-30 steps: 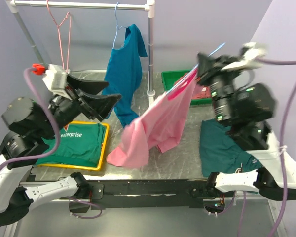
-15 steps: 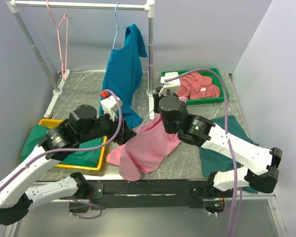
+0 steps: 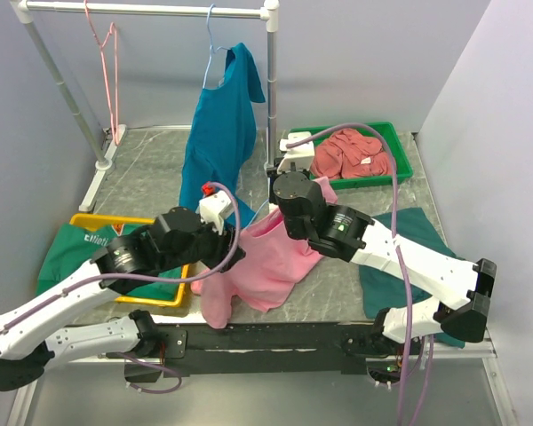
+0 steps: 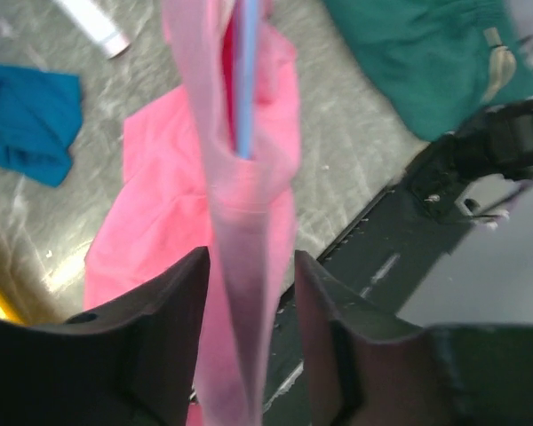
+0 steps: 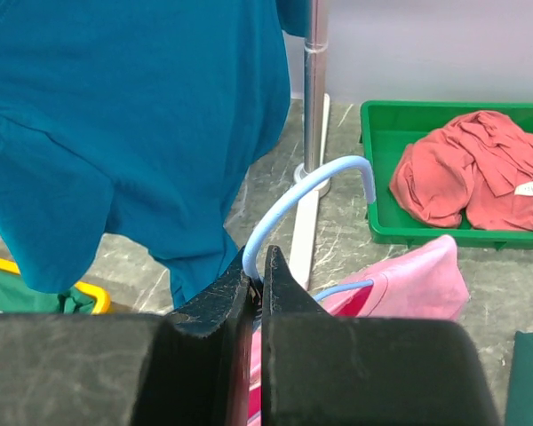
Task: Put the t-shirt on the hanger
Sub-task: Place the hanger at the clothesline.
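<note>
T-shirt: one, bright pink, plain, creased. Hangs from hanger, lower part heaped on table just in front of rack post base.
Hanger: thin light-blue wire. Only hook and short shoulder stretch show; rest hidden inside pink cloth.
Right gripper: clenched on hanger wire below hook.
Left gripper: fingers straddle hanging pink fold. View blurred, cannot tell if pinched.
Two other hangers on rail left of post: salmon hanger bare, second carrying teal shirt.

Overhead camera high at the near edge, looking down on the surface, left wrist close, facing down, right wrist facing the rack, all sharing the t-shirt
</note>
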`<state>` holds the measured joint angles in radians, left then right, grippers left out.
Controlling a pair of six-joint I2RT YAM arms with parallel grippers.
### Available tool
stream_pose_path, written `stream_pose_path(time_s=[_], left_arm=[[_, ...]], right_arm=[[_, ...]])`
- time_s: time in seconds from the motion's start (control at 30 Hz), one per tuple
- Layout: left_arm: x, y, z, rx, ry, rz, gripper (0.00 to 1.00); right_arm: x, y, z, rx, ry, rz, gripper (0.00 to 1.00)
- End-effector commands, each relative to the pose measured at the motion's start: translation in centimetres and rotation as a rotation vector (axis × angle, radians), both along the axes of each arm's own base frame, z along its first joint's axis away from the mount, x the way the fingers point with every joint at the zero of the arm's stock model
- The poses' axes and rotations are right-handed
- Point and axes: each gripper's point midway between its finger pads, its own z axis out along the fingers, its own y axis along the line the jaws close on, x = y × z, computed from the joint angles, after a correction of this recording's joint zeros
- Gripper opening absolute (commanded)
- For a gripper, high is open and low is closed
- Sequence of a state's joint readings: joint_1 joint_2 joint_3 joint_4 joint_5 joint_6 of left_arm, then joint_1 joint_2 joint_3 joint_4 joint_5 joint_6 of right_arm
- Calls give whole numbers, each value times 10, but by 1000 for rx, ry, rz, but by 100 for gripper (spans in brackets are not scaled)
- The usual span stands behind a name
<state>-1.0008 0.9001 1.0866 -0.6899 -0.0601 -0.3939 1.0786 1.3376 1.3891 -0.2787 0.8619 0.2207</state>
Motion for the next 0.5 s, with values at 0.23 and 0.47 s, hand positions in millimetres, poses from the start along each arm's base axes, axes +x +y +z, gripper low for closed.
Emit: stream_pose_path(time_s=[0.23,0.47], left_arm=[[19,12,-5,-45,-99,138,1],[8,19,11,-89,-122,101,1]], right_arm=[[-11,6,23,135,-28,73,0],[-27,24,28,169,-23,240,40]])
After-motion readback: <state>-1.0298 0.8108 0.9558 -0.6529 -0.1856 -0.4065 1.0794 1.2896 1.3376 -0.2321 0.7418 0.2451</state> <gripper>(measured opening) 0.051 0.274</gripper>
